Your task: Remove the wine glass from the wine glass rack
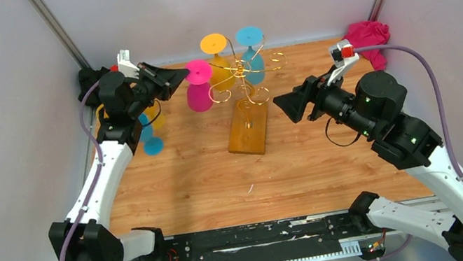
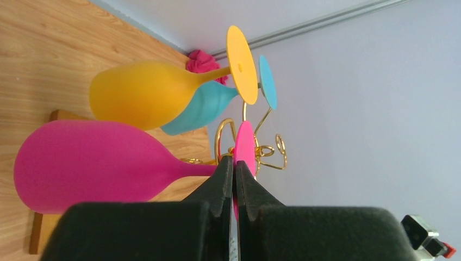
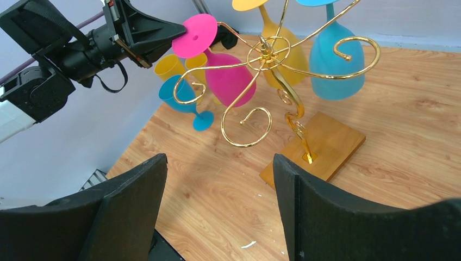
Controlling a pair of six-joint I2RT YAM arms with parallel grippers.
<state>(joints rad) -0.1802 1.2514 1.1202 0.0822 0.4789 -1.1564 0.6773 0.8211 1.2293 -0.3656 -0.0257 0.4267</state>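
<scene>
The gold wire wine glass rack [image 1: 245,78] stands on its orange-brown wooden base [image 1: 248,128] at the back middle. A pink wine glass [image 1: 199,95] hangs upside down on its left arm; a yellow glass [image 1: 221,68] and a blue glass [image 1: 252,63] hang behind. My left gripper [image 1: 183,76] is shut on the rim of the pink glass's round foot [image 2: 244,145], with the bowl [image 2: 92,166] below the fingers. My right gripper [image 1: 285,106] is open and empty, right of the rack, apart from it; the rack [image 3: 272,70] lies ahead of it.
A blue glass [image 1: 151,140] and a yellow glass [image 1: 154,115] stand on the table at the left, under the left arm. A pink cloth [image 1: 367,37] lies at the back right corner. White walls close in the table on three sides.
</scene>
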